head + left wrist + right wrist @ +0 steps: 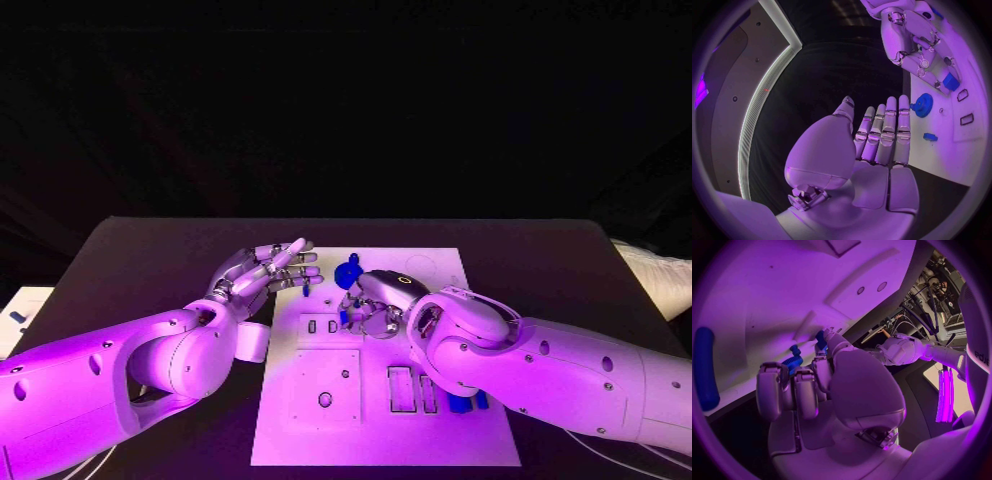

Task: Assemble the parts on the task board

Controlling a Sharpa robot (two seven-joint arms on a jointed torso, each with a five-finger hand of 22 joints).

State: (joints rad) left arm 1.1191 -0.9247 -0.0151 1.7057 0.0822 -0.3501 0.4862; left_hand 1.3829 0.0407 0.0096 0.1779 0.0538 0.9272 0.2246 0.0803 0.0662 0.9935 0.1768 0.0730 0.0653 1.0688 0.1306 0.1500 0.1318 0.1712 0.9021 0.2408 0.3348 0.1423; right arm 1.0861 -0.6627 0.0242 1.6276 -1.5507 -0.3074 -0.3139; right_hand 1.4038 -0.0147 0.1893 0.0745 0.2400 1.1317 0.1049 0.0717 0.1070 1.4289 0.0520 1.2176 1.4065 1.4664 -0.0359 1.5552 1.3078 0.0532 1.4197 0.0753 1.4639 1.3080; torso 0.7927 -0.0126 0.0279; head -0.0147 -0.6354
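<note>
The white task board [378,420] lies in the middle of the black table. A blue gear [348,270] stands near its far left corner and shows in the left wrist view as the gear [922,105], with a small blue piece [930,136] beside it. My left hand [268,271] hovers at the board's left edge, palm open and fingers straight [879,135], holding nothing. My right hand [375,300] is curled over the board near the slots. It pinches a small blue part [794,360] at its fingertips, also visible as the blue part [949,82].
Rectangular slots [404,388] and more blue parts [459,402] lie on the board's near right, under my right forearm. A long blue piece [706,367] lies on the board by the right hand. A white object [18,310] sits at the table's far left edge.
</note>
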